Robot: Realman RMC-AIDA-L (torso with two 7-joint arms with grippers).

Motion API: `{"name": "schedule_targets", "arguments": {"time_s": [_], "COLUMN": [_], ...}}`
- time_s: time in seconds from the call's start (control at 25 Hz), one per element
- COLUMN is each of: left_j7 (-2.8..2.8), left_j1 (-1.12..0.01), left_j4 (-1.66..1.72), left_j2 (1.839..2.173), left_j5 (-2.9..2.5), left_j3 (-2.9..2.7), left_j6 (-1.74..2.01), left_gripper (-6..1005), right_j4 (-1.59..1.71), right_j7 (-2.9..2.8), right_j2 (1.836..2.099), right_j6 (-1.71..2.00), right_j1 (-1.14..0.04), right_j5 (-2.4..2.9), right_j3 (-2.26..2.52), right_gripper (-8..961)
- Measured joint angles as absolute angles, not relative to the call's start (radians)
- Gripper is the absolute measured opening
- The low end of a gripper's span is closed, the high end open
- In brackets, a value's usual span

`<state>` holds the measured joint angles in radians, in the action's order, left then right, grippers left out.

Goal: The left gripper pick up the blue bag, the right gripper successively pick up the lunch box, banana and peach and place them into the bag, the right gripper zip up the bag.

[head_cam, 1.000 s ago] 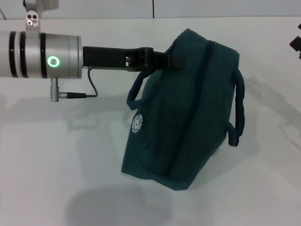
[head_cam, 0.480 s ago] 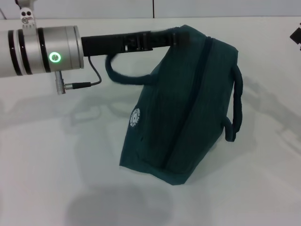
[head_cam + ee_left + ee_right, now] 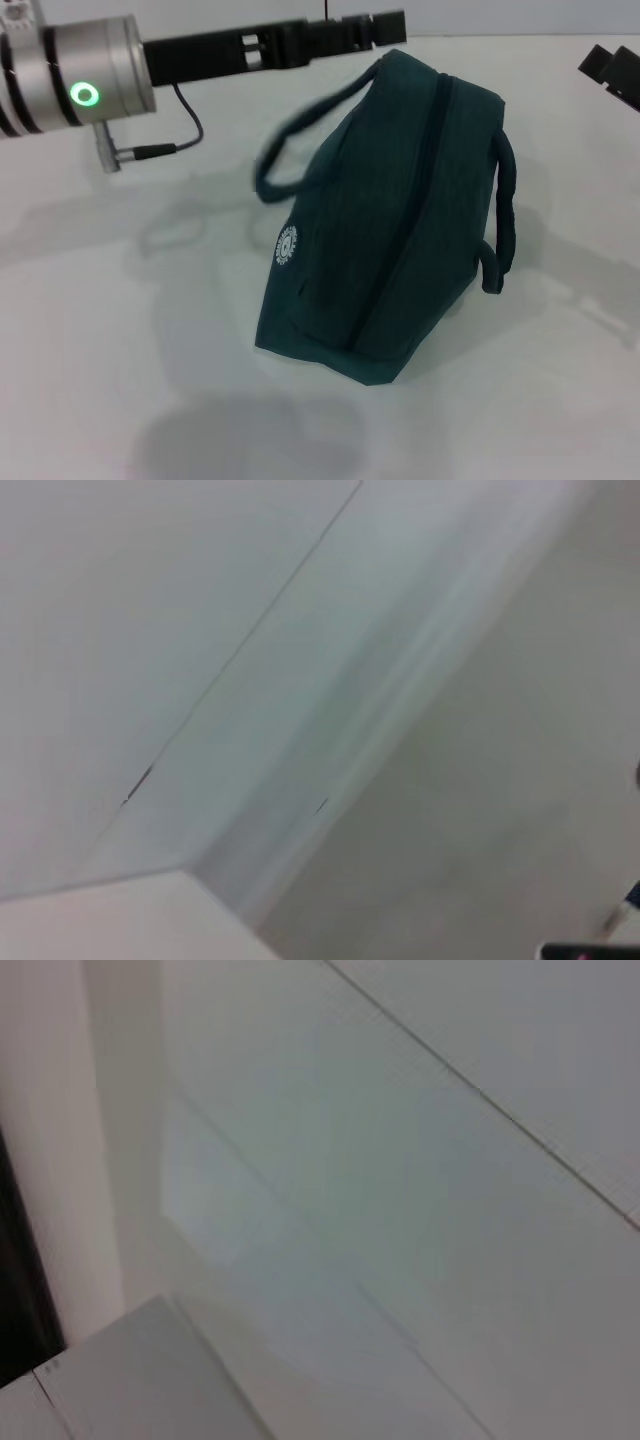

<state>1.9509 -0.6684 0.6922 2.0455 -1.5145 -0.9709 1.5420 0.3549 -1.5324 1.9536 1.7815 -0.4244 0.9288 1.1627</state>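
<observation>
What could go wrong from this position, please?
1. The left tool is above the blue bag and apart from it, so nothing holds the bag. It leans on the table and might tip or slump.
2. The handle nearest the left tool hangs loose and blurred in the head view; it may be swinging and could snag the tool.
3. The right tool sits at the view's edge; moving in, it might knock the far handle.

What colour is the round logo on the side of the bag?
White, printed on the dark teal blue bag; the logo shows best in the head view.
</observation>
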Motion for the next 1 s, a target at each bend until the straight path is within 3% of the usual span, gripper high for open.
{"name": "schedule_targets", "arguments": {"time_s": [0.12, 0.64, 1.0], "left_j7": [1.983, 1.807, 1.602], "left_j1": [-0.664, -0.529, -0.447], "left_j4": [0.692, 0.789, 0.798], "left_j2": [2.024, 1.954, 1.959], "left_j5": [-1.503, -1.562, -1.7], "left_j3": [-0.971, -0.911, -0.916], "left_j6": [1.572, 1.897, 1.978], "left_gripper": [884, 878, 878], "right_j4": [0.357, 0.476, 0.505], "right_j7": [-1.505, -1.122, -1.044], "right_j2": [1.956, 1.953, 2.011], "right_j6": [1.782, 1.858, 1.822], "right_j1": [-0.425, -0.421, -0.448], "right_j5": [0.929, 1.247, 1.483], "right_j3": [1.16, 1.163, 1.166], "right_gripper": [867, 865, 865]}}
